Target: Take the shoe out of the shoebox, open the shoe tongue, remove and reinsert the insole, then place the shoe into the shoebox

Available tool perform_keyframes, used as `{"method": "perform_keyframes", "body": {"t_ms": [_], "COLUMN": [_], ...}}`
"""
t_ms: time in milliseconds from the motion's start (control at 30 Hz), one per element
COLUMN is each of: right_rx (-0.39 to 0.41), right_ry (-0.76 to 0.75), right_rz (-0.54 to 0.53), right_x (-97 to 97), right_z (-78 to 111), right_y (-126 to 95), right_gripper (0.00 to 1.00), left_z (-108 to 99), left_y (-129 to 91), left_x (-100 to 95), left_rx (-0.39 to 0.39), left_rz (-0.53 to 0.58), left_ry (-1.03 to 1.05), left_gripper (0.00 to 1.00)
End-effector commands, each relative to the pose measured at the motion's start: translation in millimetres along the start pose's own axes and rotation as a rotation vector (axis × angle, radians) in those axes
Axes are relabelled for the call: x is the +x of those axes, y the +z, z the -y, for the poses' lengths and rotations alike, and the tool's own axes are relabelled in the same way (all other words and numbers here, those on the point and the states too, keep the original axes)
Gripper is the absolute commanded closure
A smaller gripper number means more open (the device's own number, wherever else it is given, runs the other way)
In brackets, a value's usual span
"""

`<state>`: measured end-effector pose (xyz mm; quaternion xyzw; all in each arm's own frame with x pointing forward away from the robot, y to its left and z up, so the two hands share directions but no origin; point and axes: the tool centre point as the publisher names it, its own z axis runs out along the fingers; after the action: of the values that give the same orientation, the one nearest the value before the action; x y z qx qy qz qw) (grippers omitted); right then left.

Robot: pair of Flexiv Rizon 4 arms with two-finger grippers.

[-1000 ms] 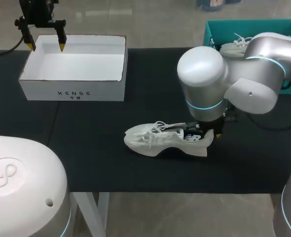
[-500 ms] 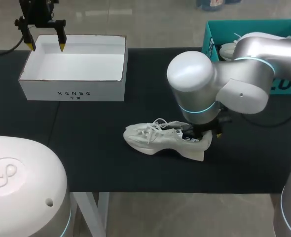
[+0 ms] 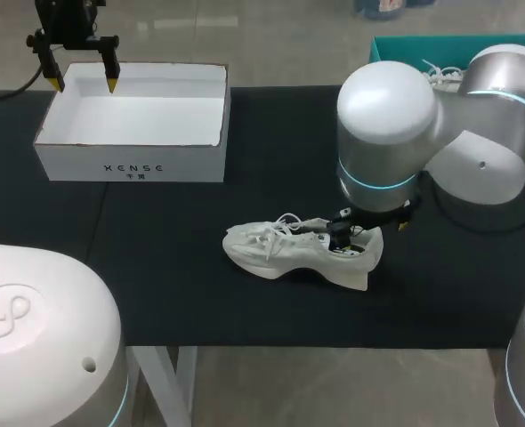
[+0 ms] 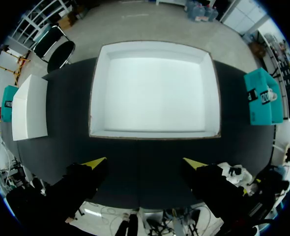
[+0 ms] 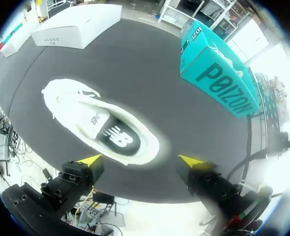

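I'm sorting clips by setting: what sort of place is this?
Probably a robotics lab workbench: a white-and-silver robot arm hangs over a black-covered table, with a white lace-up sneaker and an open white cardboard shoebox laid out like test props.

The white shoebox [image 3: 133, 167] has a short line of dark, widely spaced capitals on its front wall, with a much smaller line centred beneath. The teal box [image 5: 218, 73] bears large dark capitals along its long side and smaller dark characters on its end. The black insole [image 5: 118, 140] inside the shoe [image 5: 71, 105] carries a white logo at the heel. A looped emblem is embossed on the white arm housing [image 3: 13, 316] at the tabletop's near corner.
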<state>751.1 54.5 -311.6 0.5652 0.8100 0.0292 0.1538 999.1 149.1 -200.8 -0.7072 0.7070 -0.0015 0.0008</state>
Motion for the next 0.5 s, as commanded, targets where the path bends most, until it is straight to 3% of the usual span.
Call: {"method": "perform_keyframes", "body": {"t_ms": [33, 500], "right_rx": [-0.220, -0.220], "right_ry": [-0.642, -0.642], "right_rz": [-0.382, -0.382], "right_x": [-42.7, -42.7], "right_z": [29.1, 29.1], "right_y": [-44.2, -44.2], "right_gripper": [0.00, 0.00], "left_z": [0.0, 0.0], "left_y": [-0.3, -0.3], "left_x": [-0.4, -0.4], "left_rx": [-0.001, -0.001], "left_rz": [0.000, 0.000], "left_ry": [0.000, 0.000], "left_gripper": [0.00, 0.00]}}
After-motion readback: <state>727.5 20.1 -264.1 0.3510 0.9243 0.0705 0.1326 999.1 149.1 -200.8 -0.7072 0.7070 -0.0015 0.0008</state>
